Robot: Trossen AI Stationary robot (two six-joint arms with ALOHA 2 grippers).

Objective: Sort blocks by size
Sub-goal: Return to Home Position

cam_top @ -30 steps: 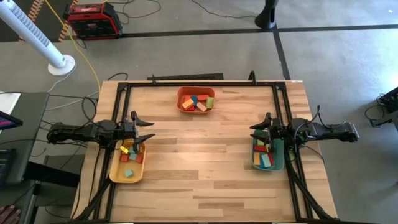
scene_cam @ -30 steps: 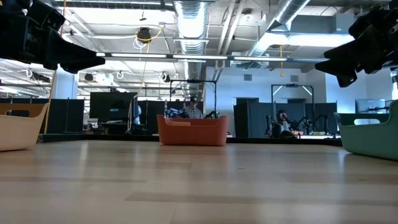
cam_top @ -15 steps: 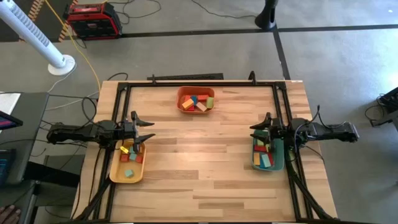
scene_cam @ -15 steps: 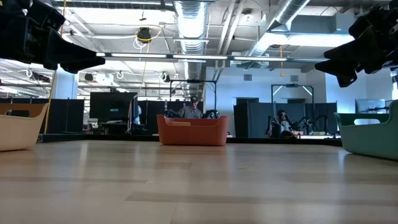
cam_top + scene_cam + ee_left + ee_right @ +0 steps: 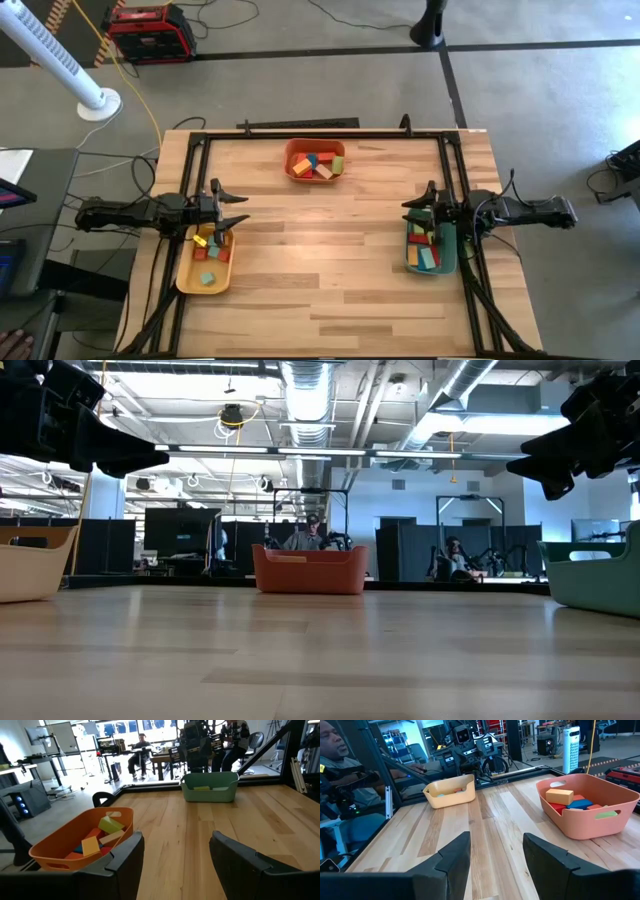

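The blocks lie in three trays. An orange tray (image 5: 314, 161) at the table's far middle holds several blocks (image 5: 317, 164). A yellow tray (image 5: 207, 264) at the left holds a few blocks (image 5: 209, 252). A green tray (image 5: 431, 247) at the right holds several blocks (image 5: 426, 248). My left gripper (image 5: 236, 211) is open and empty, raised over the yellow tray's far end; its fingers show in the left wrist view (image 5: 175, 857). My right gripper (image 5: 413, 205) is open and empty, raised over the green tray's far end; its fingers show in the right wrist view (image 5: 495, 852).
A black metal frame (image 5: 320, 133) runs along the table's far, left and right sides. Bare wood (image 5: 320, 250) lies between the trays. People sit at desks in the room beyond the table (image 5: 312, 535); a person shows close beside the table in the right wrist view (image 5: 340, 760).
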